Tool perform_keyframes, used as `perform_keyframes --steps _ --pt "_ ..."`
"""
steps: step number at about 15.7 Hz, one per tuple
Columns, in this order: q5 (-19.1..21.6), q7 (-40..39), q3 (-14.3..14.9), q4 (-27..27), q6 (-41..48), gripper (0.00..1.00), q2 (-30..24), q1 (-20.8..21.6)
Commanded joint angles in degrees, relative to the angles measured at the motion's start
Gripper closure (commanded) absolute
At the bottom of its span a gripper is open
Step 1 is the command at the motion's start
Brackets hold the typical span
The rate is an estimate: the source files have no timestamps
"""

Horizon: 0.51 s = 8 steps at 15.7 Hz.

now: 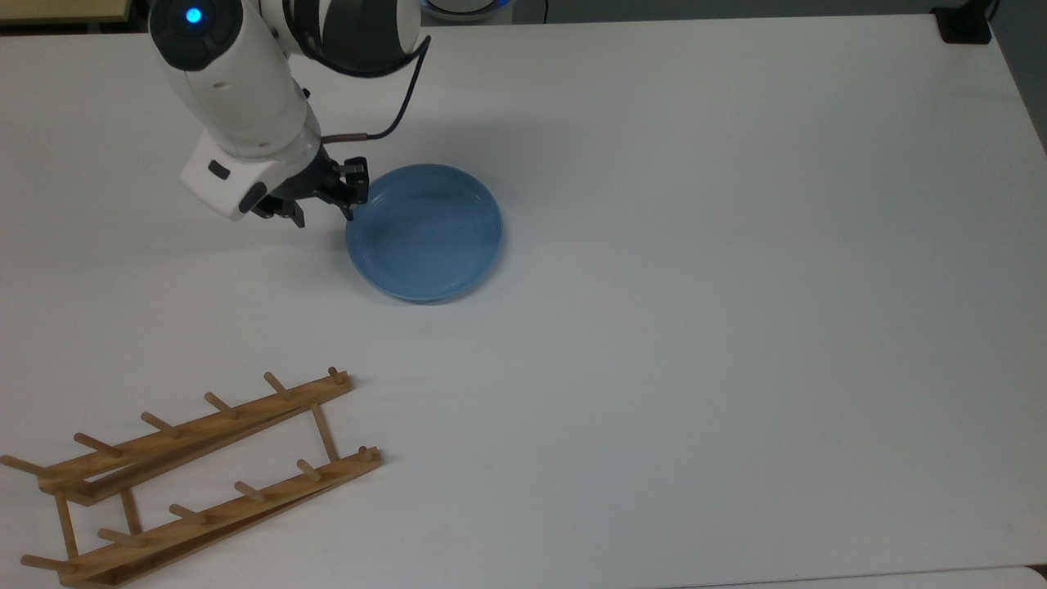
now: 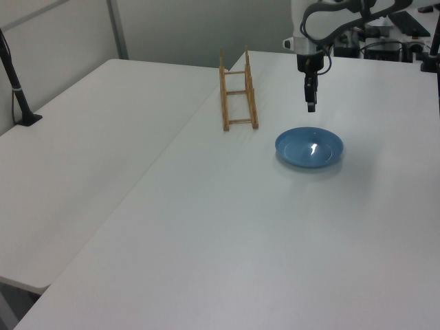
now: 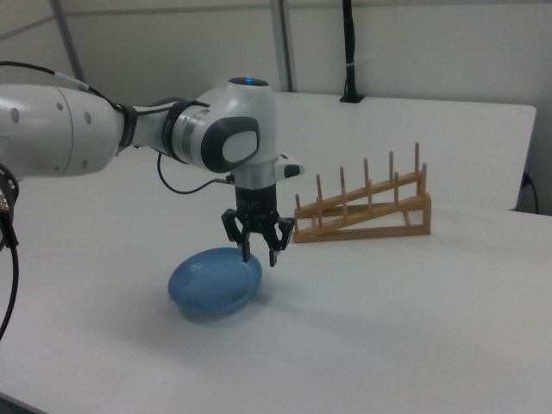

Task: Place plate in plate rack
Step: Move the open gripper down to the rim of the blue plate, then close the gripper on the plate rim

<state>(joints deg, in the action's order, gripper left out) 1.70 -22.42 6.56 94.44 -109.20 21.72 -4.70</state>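
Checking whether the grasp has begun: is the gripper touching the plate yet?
Apart. In the left view the gripper hangs above the plate, with bare table between them.

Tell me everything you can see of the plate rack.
The plate rack looks like light-brown wood: two long parallel rails joined by thin crossbars, each rail carrying a row of short pegs that stand upright in the right view. It holds nothing. It rests on the white table, at the top view's lower left, well apart from the blue plate and the tool.
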Motion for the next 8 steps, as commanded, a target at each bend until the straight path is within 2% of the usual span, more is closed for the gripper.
perform_keyframes --steps 1,6,8 --pt "0.3 -1.5 0.6 1.8 -4.3 0.44 2.5 1.1" --pt "-0.9 -1.6 0.5 2.3 -5.2 0.44 3.9 1.9" --pt "-0.9 -1.5 0.2 2.2 -5.2 0.52 4.6 2.0"
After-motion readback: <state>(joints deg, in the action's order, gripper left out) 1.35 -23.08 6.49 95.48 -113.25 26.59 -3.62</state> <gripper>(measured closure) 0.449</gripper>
